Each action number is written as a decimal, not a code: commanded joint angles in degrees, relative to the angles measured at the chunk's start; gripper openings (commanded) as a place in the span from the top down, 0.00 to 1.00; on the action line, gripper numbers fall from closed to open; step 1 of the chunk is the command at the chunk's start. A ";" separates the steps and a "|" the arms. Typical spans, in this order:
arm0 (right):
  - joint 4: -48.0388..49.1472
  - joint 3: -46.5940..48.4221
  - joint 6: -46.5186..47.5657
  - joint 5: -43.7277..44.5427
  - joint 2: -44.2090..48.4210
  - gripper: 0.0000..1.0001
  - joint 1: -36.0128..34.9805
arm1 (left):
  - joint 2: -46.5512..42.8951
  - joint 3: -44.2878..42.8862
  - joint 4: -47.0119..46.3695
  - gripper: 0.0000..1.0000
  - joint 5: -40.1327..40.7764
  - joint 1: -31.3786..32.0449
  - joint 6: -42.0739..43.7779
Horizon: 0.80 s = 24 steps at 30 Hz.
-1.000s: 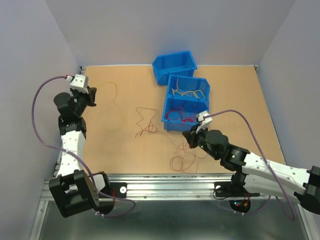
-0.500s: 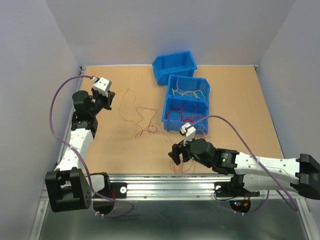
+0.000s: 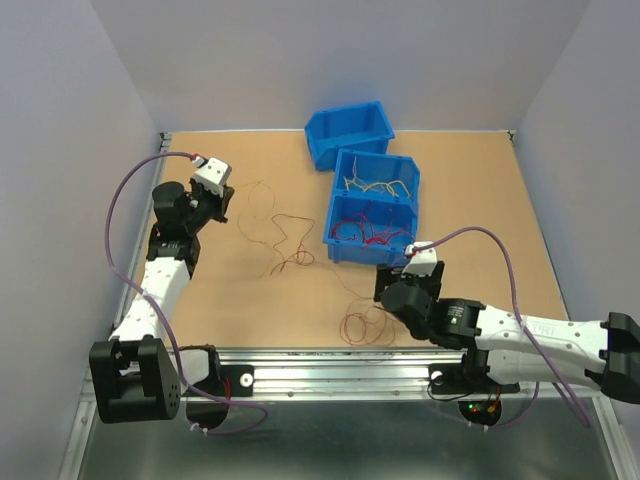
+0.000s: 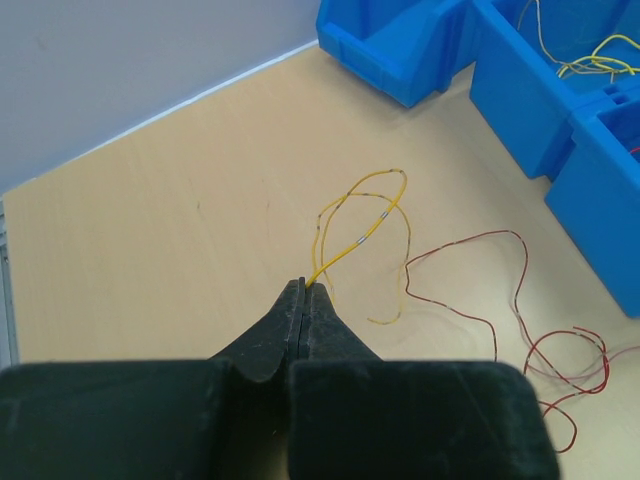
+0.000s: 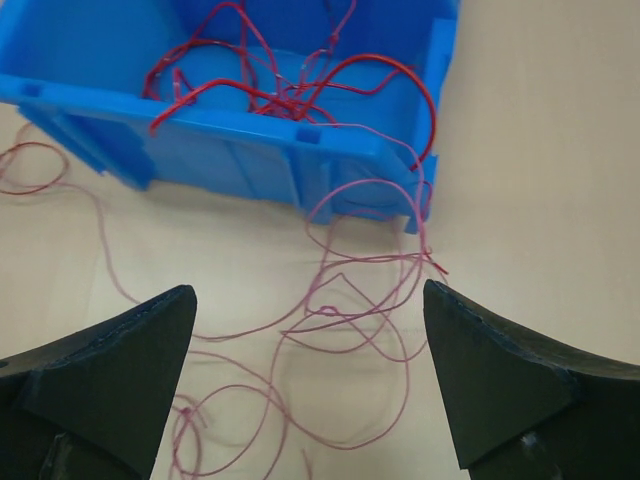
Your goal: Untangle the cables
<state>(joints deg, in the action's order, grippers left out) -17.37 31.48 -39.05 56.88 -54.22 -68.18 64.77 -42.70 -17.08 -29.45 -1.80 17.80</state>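
Top external view is showing the left arm [image 3: 160, 280] reaching up the left side of the table [image 3: 470, 200], the left gripper [image 4: 305, 290] pinching shut on one end of a yellow cable [image 4: 362, 212] looping across the wood. Right arm [image 3: 520, 335] is lying low along the near edge, the right gripper [image 5: 308, 292] spread wide, grasping nothing, hovering over loose red cables [image 5: 345, 300] lying just before the nearest bin [image 5: 250, 160]. More red cables [image 5: 290, 90] are sitting tangled inside that bin, one trailing over its rim.

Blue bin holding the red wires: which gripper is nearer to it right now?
Right. The right gripper hangs open just in front of the bin's near wall. The left gripper is well off to the bin's left, shut on a yellow wire.
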 commanded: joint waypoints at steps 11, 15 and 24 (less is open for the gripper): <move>4.52 2.36 -0.42 -8.00 -6.52 0.05 15.01 | -1.14 0.51 -0.67 1.00 1.41 1.28 1.71; 5.24 2.79 -0.33 -11.60 -9.41 0.17 15.45 | -1.05 0.51 -0.58 1.00 1.50 1.36 1.88; -5.84 7.10 -5.51 -20.39 -11.71 0.97 11.25 | -0.79 0.33 -0.32 1.00 1.94 1.54 1.89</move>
<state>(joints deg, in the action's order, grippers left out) -19.40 33.93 -42.11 40.18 -66.61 -53.74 64.77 -42.70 -16.14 -27.75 -0.69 19.07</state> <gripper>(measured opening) 0.117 0.017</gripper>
